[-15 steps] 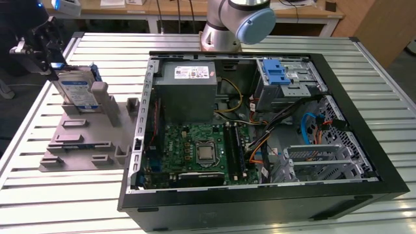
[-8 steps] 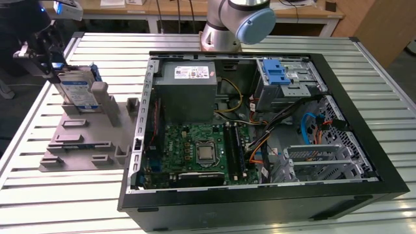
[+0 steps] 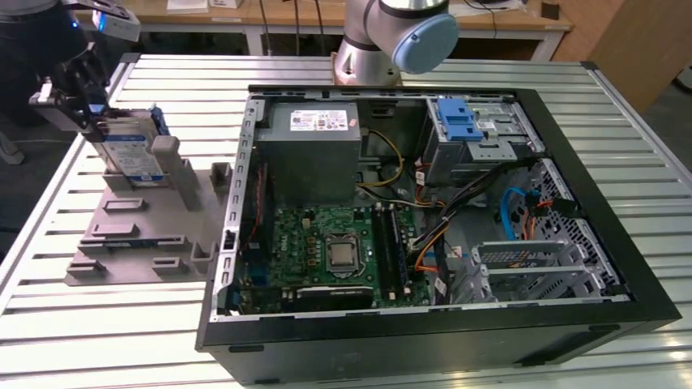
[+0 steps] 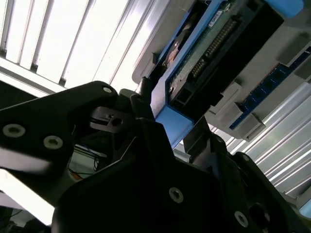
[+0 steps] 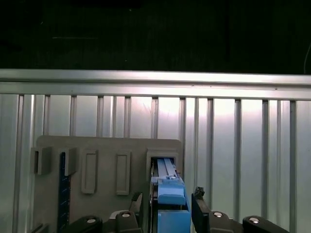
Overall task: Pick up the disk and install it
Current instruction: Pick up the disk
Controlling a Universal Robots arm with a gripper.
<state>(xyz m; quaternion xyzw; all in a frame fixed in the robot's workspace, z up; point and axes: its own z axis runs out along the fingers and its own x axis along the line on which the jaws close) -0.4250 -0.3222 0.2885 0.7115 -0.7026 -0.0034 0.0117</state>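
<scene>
In the exterior view, the hand (image 3: 96, 121) hung over the disk (image 3: 130, 154), which stood on edge in a slot of the grey fixture (image 3: 141, 235) near the table (image 3: 108, 324) edge at the exterior view's left, well apart from the open computer case (image 3: 433, 332). In the second wrist view, the disk's blue carrier rail (image 4: 171, 124) sat between the black fingers (image 4: 141, 102), so a bite on that plastic alone could probably flex it or let the disk swing. In the first wrist view, the fingers (image 5: 198, 204) looked spread on either side of the rail, with a dark sliver showing beside one. An off-centre closure there might cock the disk in its slot and jam it on the way up.
</scene>
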